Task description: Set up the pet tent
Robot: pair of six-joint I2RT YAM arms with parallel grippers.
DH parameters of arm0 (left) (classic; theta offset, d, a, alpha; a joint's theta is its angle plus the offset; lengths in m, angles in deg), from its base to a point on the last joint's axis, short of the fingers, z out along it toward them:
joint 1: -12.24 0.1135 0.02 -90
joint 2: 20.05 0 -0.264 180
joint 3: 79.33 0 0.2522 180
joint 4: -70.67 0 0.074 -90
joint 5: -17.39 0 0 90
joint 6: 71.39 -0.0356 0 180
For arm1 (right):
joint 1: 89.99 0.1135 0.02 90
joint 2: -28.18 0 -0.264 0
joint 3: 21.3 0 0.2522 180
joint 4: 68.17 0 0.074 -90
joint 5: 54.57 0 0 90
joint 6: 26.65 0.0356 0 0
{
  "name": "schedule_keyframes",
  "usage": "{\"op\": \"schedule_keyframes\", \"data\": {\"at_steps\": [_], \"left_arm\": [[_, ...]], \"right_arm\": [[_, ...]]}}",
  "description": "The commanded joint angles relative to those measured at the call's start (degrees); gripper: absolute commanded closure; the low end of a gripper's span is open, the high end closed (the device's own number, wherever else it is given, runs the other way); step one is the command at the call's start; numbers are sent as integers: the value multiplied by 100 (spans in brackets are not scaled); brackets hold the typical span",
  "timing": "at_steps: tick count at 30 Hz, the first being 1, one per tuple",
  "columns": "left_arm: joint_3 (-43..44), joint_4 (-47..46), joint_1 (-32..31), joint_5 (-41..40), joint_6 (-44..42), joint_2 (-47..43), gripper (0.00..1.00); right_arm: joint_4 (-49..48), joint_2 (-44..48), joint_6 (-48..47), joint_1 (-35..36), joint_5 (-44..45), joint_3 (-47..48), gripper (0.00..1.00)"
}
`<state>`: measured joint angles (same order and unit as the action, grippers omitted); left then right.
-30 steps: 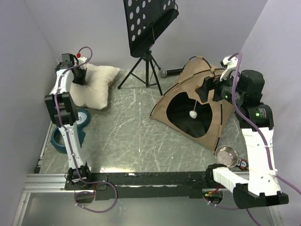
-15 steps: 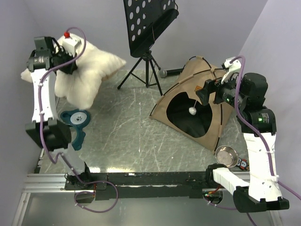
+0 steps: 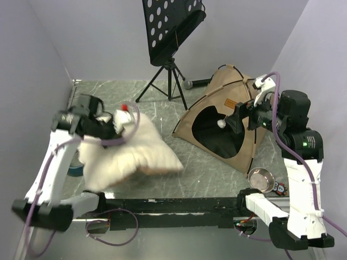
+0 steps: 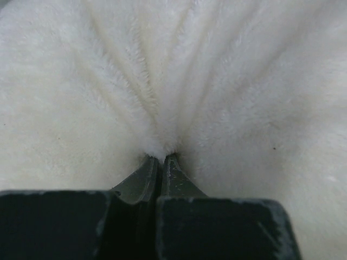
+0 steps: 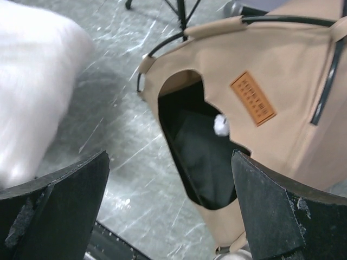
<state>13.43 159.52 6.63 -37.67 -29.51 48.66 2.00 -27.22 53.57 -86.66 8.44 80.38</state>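
The pet tent [image 3: 219,95] stands erect at the right rear of the worktop [image 3: 162,124], its dark doorway [image 3: 217,135] facing the front left and a small white pompom [image 5: 220,124] dangling in the arch. The left claw [image 4: 161,160] is pinched tight on a fold of the cream pillow [image 3: 130,160], which hangs clear of the worktop at the left front, well apart from the tent. The right claw [image 5: 169,162] has its jaws spread wide and grips nothing, hovering just before the doorway with the orange label patch [image 5: 252,98] in its wrist view. With the tent apparently already up, the step in hand looks to be shifting the pillow to the left front. The next move likely calls for lowering the pillow and setting it down on the worktop at the left front.
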Motion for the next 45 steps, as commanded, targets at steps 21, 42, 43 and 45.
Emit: {"op": "schedule_keyframes", "data": {"at_steps": [21, 42, 43, 45], "left_arm": [[573, -4827, -4211, 672, 3045, 1839, 99], [2100, -3484, -5302, 928, -689, 3956, 99], [2241, -3405, -5249, 884, -751, 4114, 99], [2348, -3421, -5100, 822, -612, 4247, 99]], "right_arm": [[-67, 504, 293, -1405, 1046, -1786, 2], [-288, 310, 257, -1502, 53, -2349, 88], [-244, 301, 231, -1502, 53, -2358, 96], [-174, 275, 178, -1502, 131, -2350, 100]]}}
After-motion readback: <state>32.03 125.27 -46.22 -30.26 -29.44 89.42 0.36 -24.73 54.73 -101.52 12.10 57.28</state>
